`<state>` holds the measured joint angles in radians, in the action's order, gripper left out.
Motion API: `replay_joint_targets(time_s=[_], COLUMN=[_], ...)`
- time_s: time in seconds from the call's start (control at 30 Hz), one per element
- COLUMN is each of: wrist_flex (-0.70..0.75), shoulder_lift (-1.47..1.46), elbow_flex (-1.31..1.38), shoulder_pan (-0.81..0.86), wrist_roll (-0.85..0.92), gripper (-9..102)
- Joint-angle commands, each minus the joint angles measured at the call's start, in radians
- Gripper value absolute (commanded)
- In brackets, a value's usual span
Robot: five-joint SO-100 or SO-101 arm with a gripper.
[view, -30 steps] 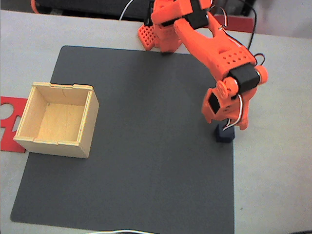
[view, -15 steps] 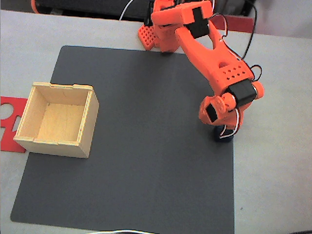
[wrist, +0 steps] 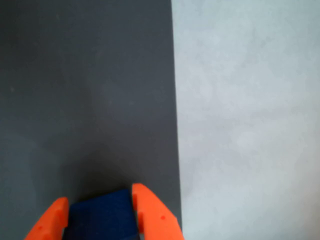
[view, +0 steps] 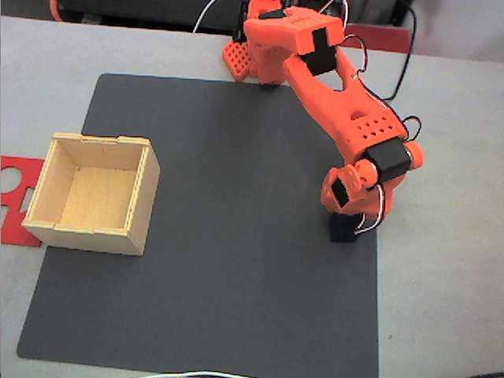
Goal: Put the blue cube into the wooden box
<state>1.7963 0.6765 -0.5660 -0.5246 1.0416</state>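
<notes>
Fingers (wrist: 52, 220) clamped on the blue cube (wrist: 102, 220), one orange tip on each side in the wrist view. Gripper (view: 344, 224) points down, cube (view: 342, 230) at the right edge of the dark mat (view: 236, 236), just inside the mat-bench border; whether it touches the mat, cannot tell. Orange arm (view: 339, 102) reaches from its base at the top of the fixed view. Wooden box (view: 93, 193) sits open-topped on the mat's left side, well apart from the cube. Flat red piece (view: 16, 197) lies on the grey bench (view: 441, 276), partly under the box's left side.
</notes>
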Motion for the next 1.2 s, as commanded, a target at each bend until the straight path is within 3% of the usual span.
replay_joint_targets(time_s=[0.0, 0.13, 0.3, 0.63, 0.83, 1.17], wrist_flex=[0.006, 0.008, 0.008, 0.009, 0.009, 0.002], shoulder_lift=[0.043, 0.087, 0.138, 0.291, 0.482, 0.637], elbow_flex=[0.048, 0.048, 0.048, 0.040, 0.048, 0.046], shoulder_pan=[0.012, 0.025, 0.048, 0.127, 0.341, 0.870], wrist_roll=[0.008, -0.014, -0.025, -0.077, -0.189, -0.218], gripper=[0, 13, 0, 0, 0, 0])
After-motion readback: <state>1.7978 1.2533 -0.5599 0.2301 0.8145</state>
